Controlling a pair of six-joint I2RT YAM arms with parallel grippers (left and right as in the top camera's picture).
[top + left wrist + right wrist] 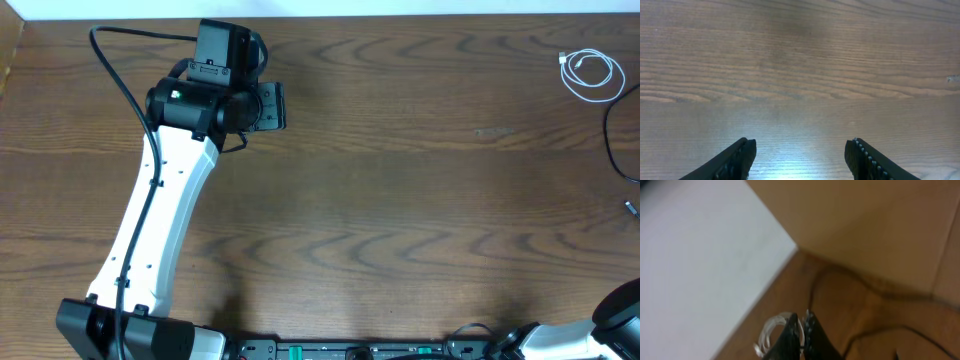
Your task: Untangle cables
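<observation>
The white cable (588,72) lies as a small coil at the far right corner of the table. The black cable (607,135) curves along the right edge just below it, apart from the coil, with a plug end (631,207) nearer the front. My left gripper (270,105) is open and empty over bare wood at the far left (802,142). My right gripper (801,317) is shut and empty. In the right wrist view, the white coil (771,334) shows blurred behind its tips and the black cable (811,292) loops beyond.
The wooden table (400,200) ends at a white strip along the far edge (400,8). The left arm's own thick black wire (120,75) loops near the far left. Part of the right arm (622,305) sits at the front right corner.
</observation>
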